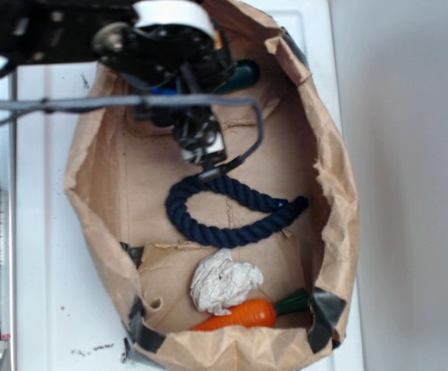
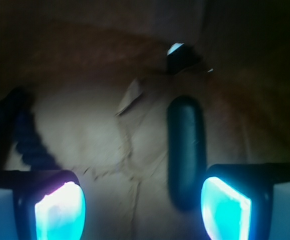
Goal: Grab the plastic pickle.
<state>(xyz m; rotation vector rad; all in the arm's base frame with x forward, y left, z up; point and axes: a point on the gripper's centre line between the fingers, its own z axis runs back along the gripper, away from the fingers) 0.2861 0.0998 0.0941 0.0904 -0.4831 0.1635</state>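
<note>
The plastic pickle [image 2: 186,150] is a glossy, very dark green oblong lying on the brown paper floor of the bag. In the wrist view it runs lengthwise away from me, and its near end sits just inside my right fingertip [image 2: 226,207]. My gripper [image 2: 142,210] is open, with bare paper and the pickle's near end in view between the glowing pads. In the exterior view the pickle [image 1: 244,74] shows only in part, at the bag's far end behind the arm. The gripper [image 1: 199,137] hangs low inside the bag, close to it.
The cut-down paper bag [image 1: 333,178] walls the whole area, with black tape [image 1: 326,309] at its corners. A dark navy rope loop [image 1: 227,216] lies mid-bag and appears at the wrist view's left as rope [image 2: 27,135]. Crumpled white paper [image 1: 224,282] and an orange carrot [image 1: 243,315] sit at the near end.
</note>
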